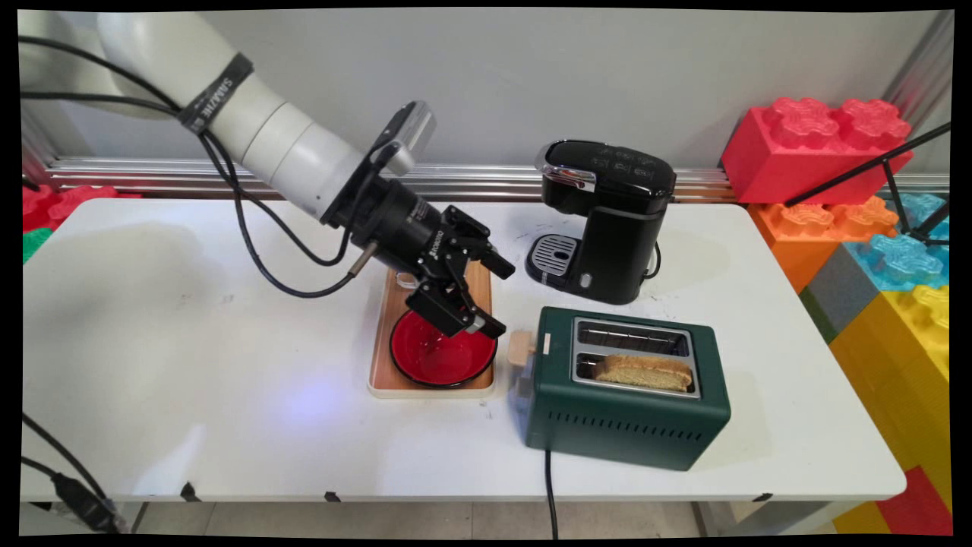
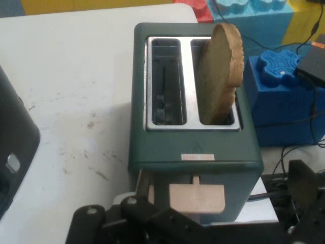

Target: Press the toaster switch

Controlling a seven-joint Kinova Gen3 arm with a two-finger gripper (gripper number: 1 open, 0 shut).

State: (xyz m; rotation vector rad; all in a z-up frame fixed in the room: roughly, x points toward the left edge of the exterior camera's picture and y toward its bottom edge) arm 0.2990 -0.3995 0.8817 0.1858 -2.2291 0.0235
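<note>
White counter (image 1: 190, 365) against a grey wall, big toy bricks (image 1: 816, 148) stacked at the right side. On the counter: green 2-slot toaster (image 1: 623, 387) at front right, black coffee maker (image 1: 604, 220) behind it, wooden tray (image 1: 395, 380) w/ a red bowl (image 1: 440, 357) to the toaster's left.

Hand (image 1: 486, 296) hung above the tray/bowl, pointed toward the toaster's lever end, fingers spread apart, holding nothing. Not touching the toaster; near it, a gap between the lower fingertip and the lever in main view.

Toast slice (image 1: 644, 372) sat in the toaster's near slot, popped up, sticking out above the top plate. Far slot looked empty. In hand view the slice (image 2: 221, 71) stood tall in the right slot, leaning a bit; the pale wooden lever (image 2: 195, 195) sat straight ahead, just above the hand's linkage. Lever looked to be in the up position, not 100% sure. Toaster cord (image 1: 548, 494) ran off the counter's front edge.

Progress, as far as pics show: bread loaded in the slot, not pushed down, not lifted out. Bowl empty, nothing else on the tray that I could make out, though the arm hid the tray's back part. Coffee maker's drip plate had no cup on it. Hand lined up w/ the lever side, no contact w/ anything.
</note>
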